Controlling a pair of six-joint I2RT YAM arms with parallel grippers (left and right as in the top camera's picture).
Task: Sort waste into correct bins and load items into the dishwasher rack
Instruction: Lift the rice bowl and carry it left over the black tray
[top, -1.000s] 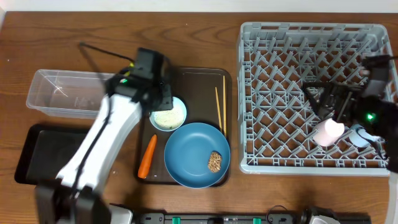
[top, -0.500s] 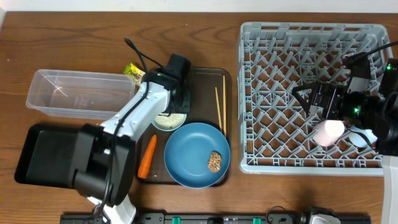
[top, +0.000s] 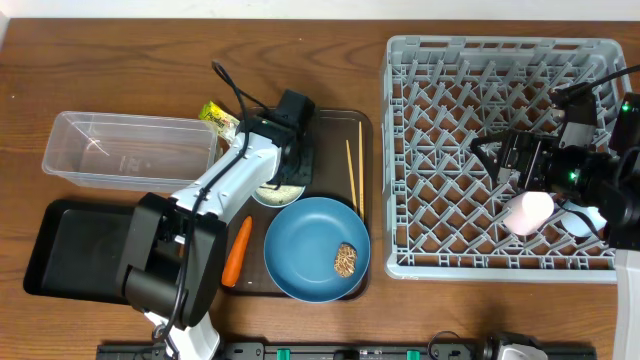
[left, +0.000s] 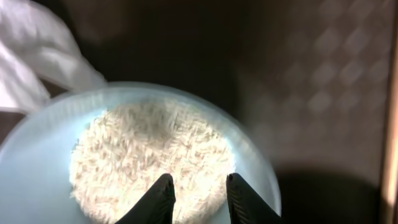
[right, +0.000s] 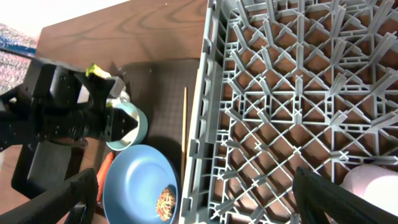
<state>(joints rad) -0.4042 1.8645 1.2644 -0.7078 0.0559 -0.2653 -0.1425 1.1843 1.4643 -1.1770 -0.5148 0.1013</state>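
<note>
Grey plastic dishwasher rack (top: 450, 100) filled the right half of the overhead frame. Pink cup (top: 528, 212) lay in its lower right part, with the light-blue cup (top: 580, 220) just beside it, partly hidden by the arm. Right tool (right: 196, 180) hung over the rack lattice, fingers spread wide, empty.

Left tool (left: 198, 199) sat at the centre of the overhead frame, over the white bowl (left: 37, 130). Its two dark fingertips were apart and gripped nothing; whether they touched the rice (left: 149, 149) could not be told. Crumpled tissue (left: 31, 56) was at the upper left of the wrist view, beside the bowl rim.

On the dark-brown serving tray (top: 330, 130): chopsticks (top: 354, 170) upper right, blue plate (top: 305, 250) below the bowl carrying the brown lump (top: 346, 260), carrot (top: 237, 250) at the plate's left.

Snack wrapper (top: 215, 115) lay on the tabletop between the serving tray and the clear tub (top: 125, 150). Black tray (top: 70, 245) was at lower left.
</note>
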